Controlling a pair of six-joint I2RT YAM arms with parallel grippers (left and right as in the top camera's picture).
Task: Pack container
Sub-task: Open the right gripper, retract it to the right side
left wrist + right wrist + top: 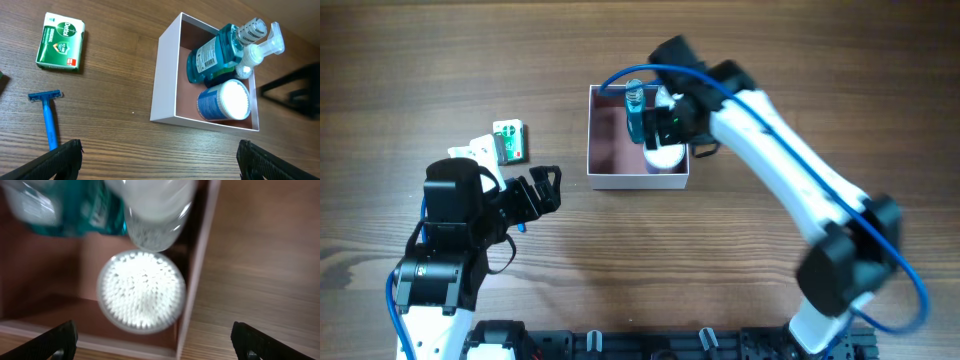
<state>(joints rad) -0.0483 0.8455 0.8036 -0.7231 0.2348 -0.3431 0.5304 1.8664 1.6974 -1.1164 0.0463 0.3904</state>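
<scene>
The container (612, 178), a square white box with a dusty-pink inside, sits mid-table; it also shows in the left wrist view (165, 80) and the right wrist view (197, 265). Inside lie a blue mouthwash bottle (210, 57), a white pump bottle (260, 47) and a round tub of cotton buds (225, 101). My right gripper (672, 128) is open and empty above the container's right side, over the tub (141, 291). My left gripper (542, 190) is open and empty over bare wood, left of the container.
A green-and-white soap box (509, 140) and a second small box (478, 150) lie at the left. The soap box (60, 41) and a blue razor (48, 117) show in the left wrist view.
</scene>
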